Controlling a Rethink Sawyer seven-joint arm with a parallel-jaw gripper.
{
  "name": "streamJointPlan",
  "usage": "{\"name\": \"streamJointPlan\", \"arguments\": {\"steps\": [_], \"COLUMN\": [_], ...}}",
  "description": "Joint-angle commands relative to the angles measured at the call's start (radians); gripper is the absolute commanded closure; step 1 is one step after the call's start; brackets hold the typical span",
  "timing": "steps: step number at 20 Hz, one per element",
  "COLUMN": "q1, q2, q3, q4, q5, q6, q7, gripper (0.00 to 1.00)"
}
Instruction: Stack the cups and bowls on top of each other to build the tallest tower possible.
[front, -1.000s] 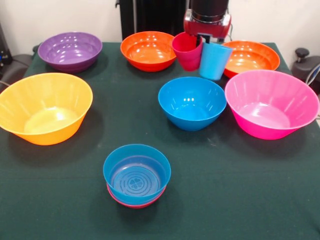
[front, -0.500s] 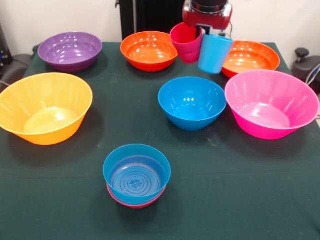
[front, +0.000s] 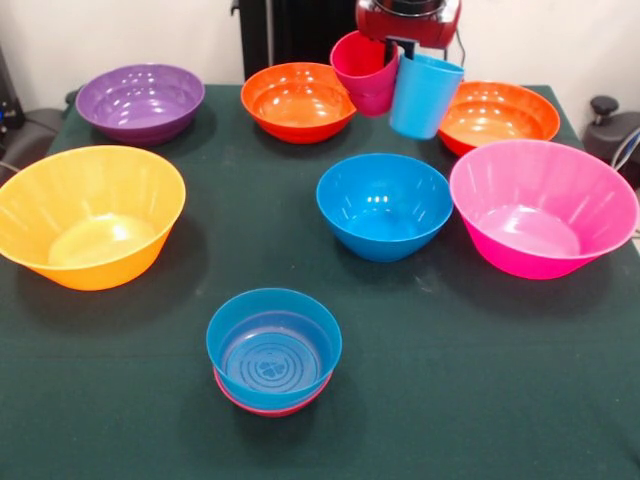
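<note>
Front view: end effector (front: 401, 52) at top, clamping red cup (front: 363, 72) and blue cup (front: 423, 96) rims, both lifted.

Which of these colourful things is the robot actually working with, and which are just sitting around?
Part of the job:
crimson plastic cup
light blue plastic cup
small blue bowl nested in small red bowl
mid-sized blue bowl
purple bowl
two orange bowls
yellow-orange bowl
pink bowl
gripper

Just lying about:
green tablecloth

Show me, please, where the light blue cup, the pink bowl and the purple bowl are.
light blue cup (front: 424, 98), front view, outer wall.
pink bowl (front: 500, 247), front view, outer wall.
purple bowl (front: 140, 125), front view, near outer wall.
</note>
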Motion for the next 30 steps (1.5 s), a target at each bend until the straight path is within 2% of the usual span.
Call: {"name": "streamJointPlan", "arguments": {"steps": [1, 4, 12, 17, 22, 30], "q1": [-0.021, -0.023, 0.0, 0.034, 0.042, 0.042], "q2": [0.014, 0.027, 0.126, 0.216, 0.319, 0.454], "q3": [0.085, 0.09, 0.114, 0.131, 0.157, 0.187], "q4": [-0.131, -0.186, -0.435, -0.66, -0.844, -1.142], "q5": [0.015, 0.009, -0.037, -0.074, -0.084, -0.131], "q6": [0.145, 0.205, 0.4, 0.538, 0.609, 0.776], "q7": [-0.035, -0.041, -0.087, -0.108, -0.141, -0.189], "gripper": [1.0, 1.0, 1.0, 1.0, 1.0, 1.0]}}
